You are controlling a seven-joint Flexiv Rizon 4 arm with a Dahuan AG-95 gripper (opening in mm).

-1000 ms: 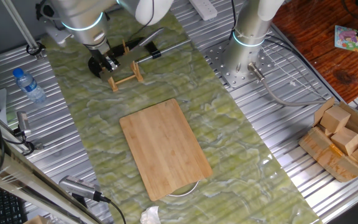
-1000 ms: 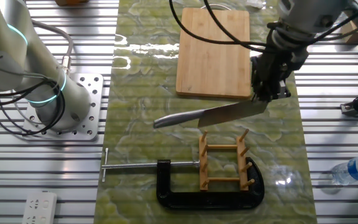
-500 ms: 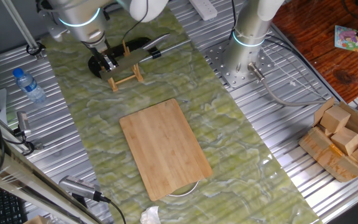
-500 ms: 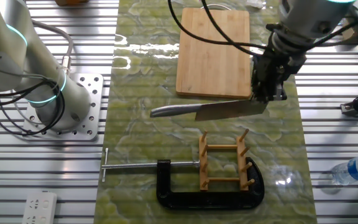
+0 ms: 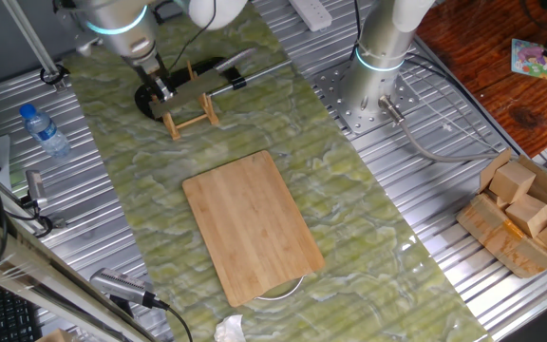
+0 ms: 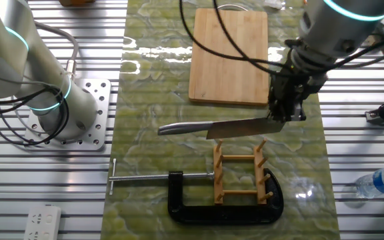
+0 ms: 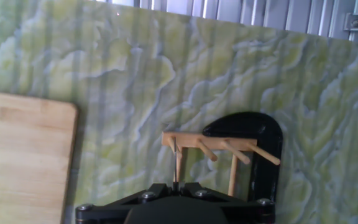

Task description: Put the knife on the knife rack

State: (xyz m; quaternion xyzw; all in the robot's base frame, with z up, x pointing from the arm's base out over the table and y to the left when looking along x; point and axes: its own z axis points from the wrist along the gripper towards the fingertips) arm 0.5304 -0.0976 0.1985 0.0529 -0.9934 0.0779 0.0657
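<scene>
My gripper (image 6: 282, 117) is shut on the knife (image 6: 235, 127), gripping the far end of its broad grey blade. The knife hangs level in the air, its shiny handle (image 6: 179, 128) pointing left, just above and behind the knife rack (image 6: 241, 174). The light-wood rack stands upright against a black clamp (image 6: 222, 200). In one fixed view the knife (image 5: 198, 82) lies over the rack (image 5: 194, 116) under the gripper (image 5: 162, 88). In the hand view the rack (image 7: 213, 152) is straight below the shut fingers (image 7: 160, 189), and the blade shows only as a thin edge.
A bamboo cutting board (image 6: 229, 56) lies behind the gripper on the green mat (image 6: 152, 93). The clamp's steel screw bar (image 6: 159, 177) sticks out left. A second arm's base (image 6: 65, 113) stands at the left. A water bottle (image 6: 382, 181) lies at the right.
The gripper has carried the knife closer to the rack and levelled it; the blade now hangs just by the rack's back end.
</scene>
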